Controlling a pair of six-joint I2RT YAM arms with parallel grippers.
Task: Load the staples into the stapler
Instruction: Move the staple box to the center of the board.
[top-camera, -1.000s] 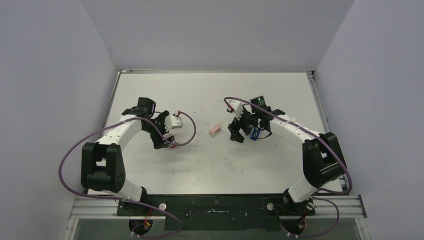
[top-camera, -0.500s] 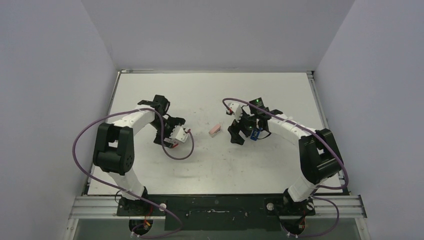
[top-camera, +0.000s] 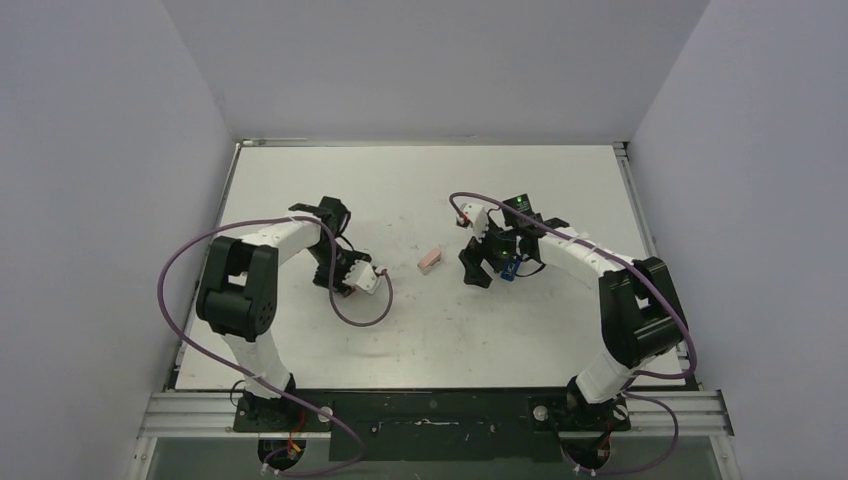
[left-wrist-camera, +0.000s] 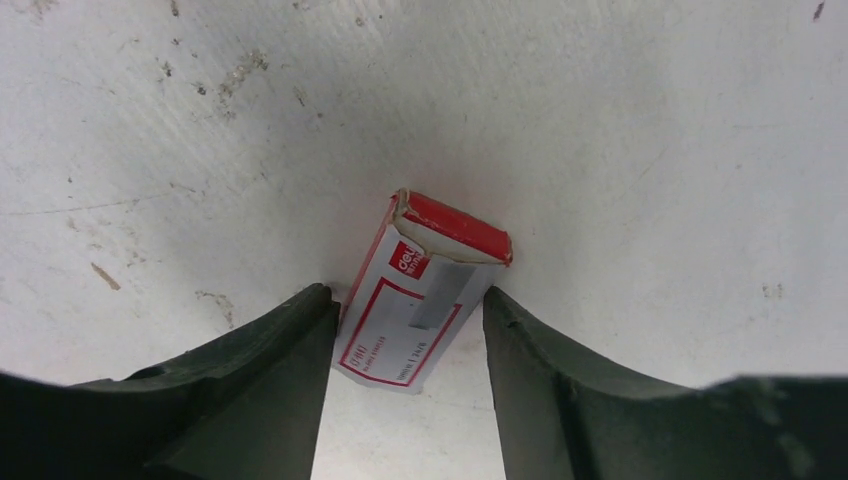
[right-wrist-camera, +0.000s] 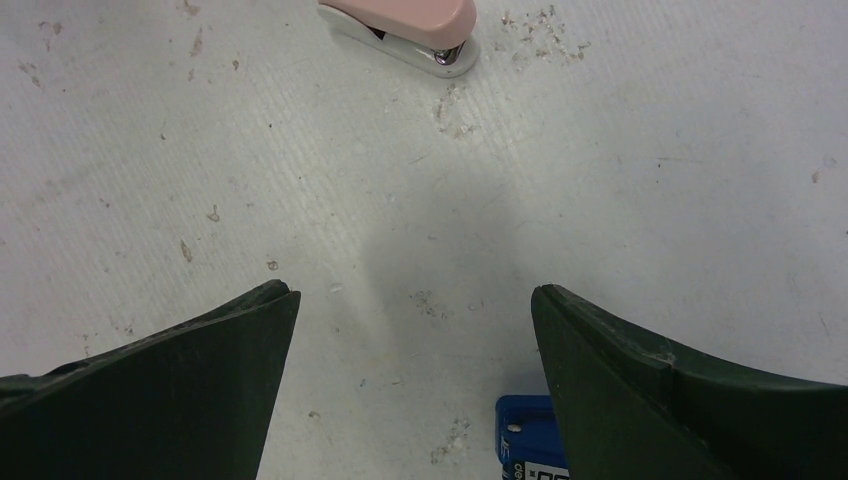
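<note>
The staples' red-and-white box (left-wrist-camera: 425, 300) lies tilted on the white table between my left gripper's (left-wrist-camera: 405, 300) two fingers, which touch its left edge and its upper right corner. No loose staple strips show. In the top view the left gripper (top-camera: 352, 280) sits left of centre. My right gripper (right-wrist-camera: 415, 295) is open and empty, low over bare table. The end of a blue object shows just inside its right finger. In the top view the right gripper (top-camera: 487, 265) is beside the stapler (top-camera: 510, 266).
The small pink stapler (top-camera: 429, 260) lies between the two grippers; in the right wrist view it (right-wrist-camera: 405, 25) sits ahead of the open fingers, with a white underside and a metal tip. The white table (top-camera: 420, 340) has walls on three sides.
My left arm has swung its elbow inward and turned its wrist, and the gripper has shifted a little right over the box. The right gripper has barely moved.
</note>
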